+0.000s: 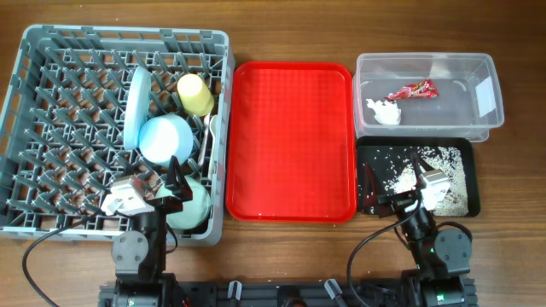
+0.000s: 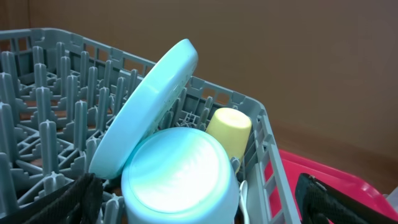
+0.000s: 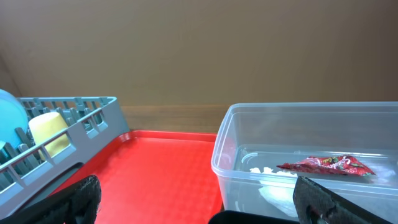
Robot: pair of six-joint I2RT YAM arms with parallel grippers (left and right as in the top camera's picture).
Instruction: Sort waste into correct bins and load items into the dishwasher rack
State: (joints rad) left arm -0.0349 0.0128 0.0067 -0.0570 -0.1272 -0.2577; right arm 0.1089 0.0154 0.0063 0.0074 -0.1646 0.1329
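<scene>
The grey dishwasher rack (image 1: 51,102) holds the light blue plate (image 1: 136,98) on edge, the yellow cup (image 1: 195,94), an upturned light blue bowl (image 1: 165,139), a pale green bowl (image 1: 194,207) and a white utensil (image 1: 207,136). My left gripper (image 1: 175,181) hovers open over the rack's near right corner, its fingers short of the blue bowl (image 2: 180,180) without touching it. The clear tub (image 1: 478,68) contains the red wrapper (image 1: 413,90) and the napkin (image 1: 384,112). Rice scraps (image 1: 448,158) lie in the black tray (image 1: 368,153). My right gripper (image 1: 401,183) hangs open and empty above that tray.
The red serving tray (image 1: 290,141) lies bare between the rack and the two bins. In the right wrist view it (image 3: 161,168) runs between the rack wall (image 3: 68,118) and the tub (image 3: 261,130). Both arm bases stand at the table's near edge.
</scene>
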